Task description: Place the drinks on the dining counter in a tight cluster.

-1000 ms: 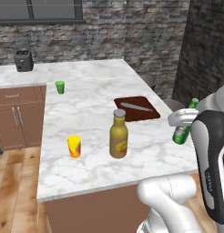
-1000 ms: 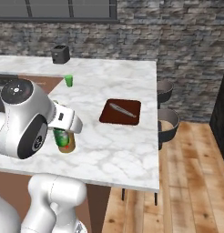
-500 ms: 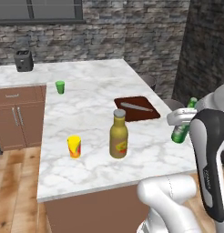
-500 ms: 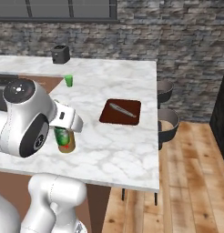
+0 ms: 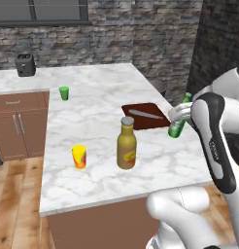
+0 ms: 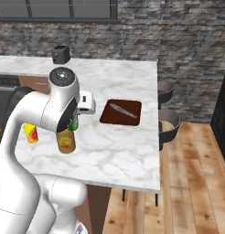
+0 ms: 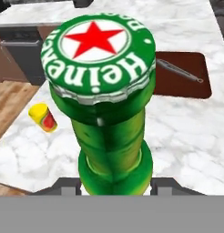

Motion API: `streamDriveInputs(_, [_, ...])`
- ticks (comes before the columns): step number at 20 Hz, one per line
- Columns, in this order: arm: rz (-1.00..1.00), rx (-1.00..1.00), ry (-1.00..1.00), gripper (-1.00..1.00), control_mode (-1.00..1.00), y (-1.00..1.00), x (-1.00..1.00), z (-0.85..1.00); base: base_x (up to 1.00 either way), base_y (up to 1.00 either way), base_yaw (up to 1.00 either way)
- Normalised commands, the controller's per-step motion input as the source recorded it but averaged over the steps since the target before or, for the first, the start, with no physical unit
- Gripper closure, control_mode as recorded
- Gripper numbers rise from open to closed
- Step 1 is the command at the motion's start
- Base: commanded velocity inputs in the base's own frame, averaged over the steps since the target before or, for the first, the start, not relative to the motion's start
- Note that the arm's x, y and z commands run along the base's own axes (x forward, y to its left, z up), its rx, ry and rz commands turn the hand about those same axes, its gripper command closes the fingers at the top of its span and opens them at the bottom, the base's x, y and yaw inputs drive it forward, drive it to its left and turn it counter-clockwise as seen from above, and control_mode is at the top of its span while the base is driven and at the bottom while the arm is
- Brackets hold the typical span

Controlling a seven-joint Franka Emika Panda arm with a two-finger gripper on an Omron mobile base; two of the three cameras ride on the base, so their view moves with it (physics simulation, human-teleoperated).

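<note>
One green bottle (image 7: pixel 114 123) sits clamped between our gripper (image 7: pixel 114 185) fingers, held above the worktop (image 5: pixel 97 102) near its right edge.

You are in a home kitchen, rendered rather than real: a marble-topped dining counter (image 5: pixel 97 104) on a plain brown base stands on a wood plank floor (image 6: pixel 192 183), with a grey stone wall (image 5: pixel 141 34) and a dark-framed window (image 5: pixel 41 10) behind it. On the marble you see a dark cutting board (image 6: pixel 121 112) with a knife (image 6: pixel 122 109), a green cup (image 5: pixel 64 93) and a black toaster (image 5: pixel 25 64), while brown cabinets (image 5: pixel 19 126) with handles and two stools (image 6: pixel 168 123) flank the counter.
</note>
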Motion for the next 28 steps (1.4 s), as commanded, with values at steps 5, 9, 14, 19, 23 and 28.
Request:
streamDriveInputs(5, [0.35, 0.0, -0.09, 1.0, -1.0, 0.0, 0.75, -0.46, 0.0, 0.0, 0.0])
streamDriveInputs(9, [0.37, 0.0, 0.0, 1.0, -1.0, 0.0, 0.8, -0.59, 0.0, 0.0, 0.0])
streamDriveInputs(14, [0.43, 0.0, 0.01, 1.0, -1.0, -0.09, 0.72, -0.19, 0.0, 0.0, 0.0])
streamDriveInputs(19, [0.42, 0.0, 0.0, 1.0, -1.0, -0.24, 0.25, 0.0, 0.0, 0.0, 0.0])
streamDriveInputs(23, [0.15, -0.06, 0.0, 1.0, -1.0, 0.04, -0.04, -0.17, 0.0, 0.0, 0.0])
streamDriveInputs(28, [0.03, -0.09, -0.06, 1.0, -1.0, 0.2, -0.12, -0.3, 0.0, 0.0, 0.0])
